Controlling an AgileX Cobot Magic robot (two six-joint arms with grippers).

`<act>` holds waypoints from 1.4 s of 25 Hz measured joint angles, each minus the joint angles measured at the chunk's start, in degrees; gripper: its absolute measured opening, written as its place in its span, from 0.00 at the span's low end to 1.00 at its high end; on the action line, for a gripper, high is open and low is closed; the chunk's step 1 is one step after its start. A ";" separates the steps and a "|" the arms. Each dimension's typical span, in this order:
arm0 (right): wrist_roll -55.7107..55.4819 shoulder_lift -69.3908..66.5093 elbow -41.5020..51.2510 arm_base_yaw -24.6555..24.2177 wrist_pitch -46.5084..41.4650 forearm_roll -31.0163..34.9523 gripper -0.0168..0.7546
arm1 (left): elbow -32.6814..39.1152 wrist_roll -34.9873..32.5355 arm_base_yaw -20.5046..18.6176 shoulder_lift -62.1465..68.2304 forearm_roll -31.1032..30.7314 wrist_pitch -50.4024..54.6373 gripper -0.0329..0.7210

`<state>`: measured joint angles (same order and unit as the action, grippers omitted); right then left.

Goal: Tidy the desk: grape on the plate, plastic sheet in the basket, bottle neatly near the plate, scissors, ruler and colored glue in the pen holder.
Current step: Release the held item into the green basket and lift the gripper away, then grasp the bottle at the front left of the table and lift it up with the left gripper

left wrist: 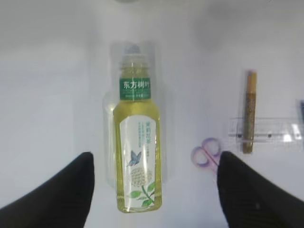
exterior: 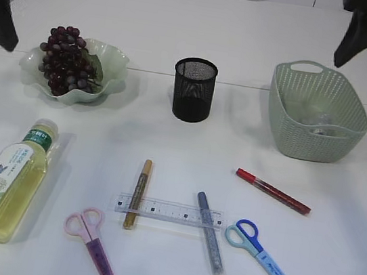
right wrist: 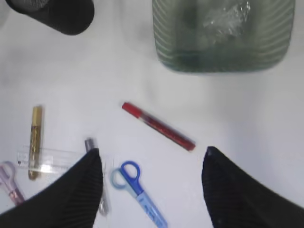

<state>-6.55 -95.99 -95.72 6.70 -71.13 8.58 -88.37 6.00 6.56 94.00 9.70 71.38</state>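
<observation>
Left wrist view: left pincer (left wrist: 154, 190) spread wide above the bottle (left wrist: 137, 142), gripping nothing. Right pincer (right wrist: 152, 185) likewise released, hovering over the red glue pen (right wrist: 157, 126). Grapes (exterior: 68, 60) sit on the plate (exterior: 116, 59).

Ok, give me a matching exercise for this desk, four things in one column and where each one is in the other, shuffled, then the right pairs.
Things:
1. grapes
2. plastic sheet
3. bottle
4. ruler

Places:
A. lying on its side on the table
B. on the plate
C. across two glue pens
D. in the basket

Pairs: 1-B, 2-D, 3-A, 4-C
</observation>
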 joint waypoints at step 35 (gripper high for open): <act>1.06 23.86 22.11 0.10 -0.22 0.58 0.69 | 7.28 3.82 5.18 19.72 -8.04 -6.39 0.83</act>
<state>-5.49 -72.12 -73.61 6.80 -71.35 9.15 -81.09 9.83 11.74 113.72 1.66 65.00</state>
